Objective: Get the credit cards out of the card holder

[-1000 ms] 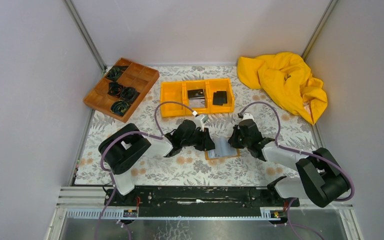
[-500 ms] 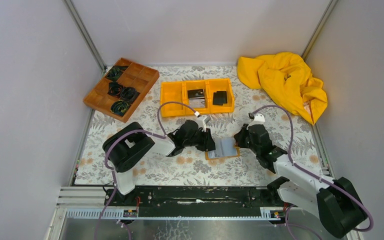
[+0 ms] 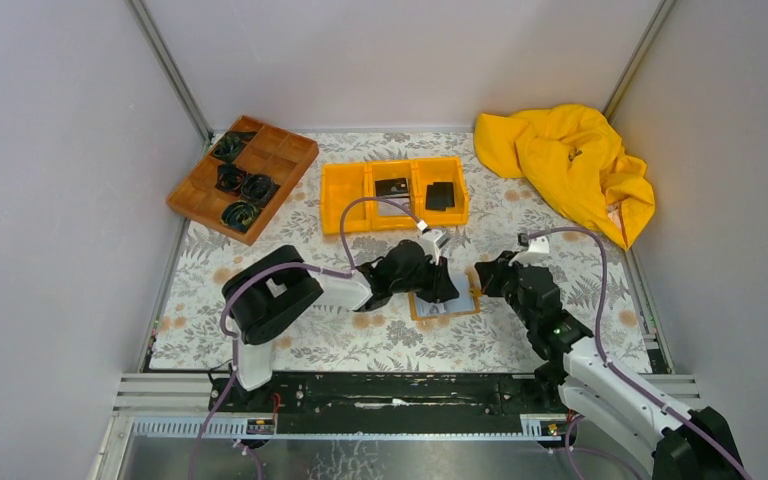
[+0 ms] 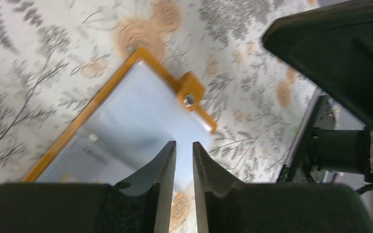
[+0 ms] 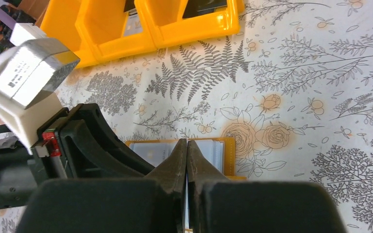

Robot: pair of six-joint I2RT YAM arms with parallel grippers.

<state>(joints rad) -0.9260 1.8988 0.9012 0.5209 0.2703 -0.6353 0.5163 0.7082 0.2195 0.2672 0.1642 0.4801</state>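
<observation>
The card holder point(image 3: 457, 303) lies opened flat on the desk point(image 3: 360, 335), in the middle near my arms, grey-blue inside facing up. Its long axis runs roughly left to right. In the left wrist view its snap tab point(image 4: 190, 93) juts from one orange edge, and a pale card point(image 4: 94, 158) with small dark print seems to sit in a pocket.

My left pincer point(image 4: 184, 143) hangs over the holder, jaws narrow with nothing between them; I cannot tell if the tips touch. My right pincer point(image 5: 187, 142) is closed on nothing at the holder's right end.

Farther back, the orange bin point(image 3: 343, 195) holds dark flat pieces in its middle point(image 3: 392, 187) and right point(image 3: 440, 195) compartments. The wooden tray point(image 3: 290, 150) at far left holds black coils point(image 3: 258, 188).
</observation>
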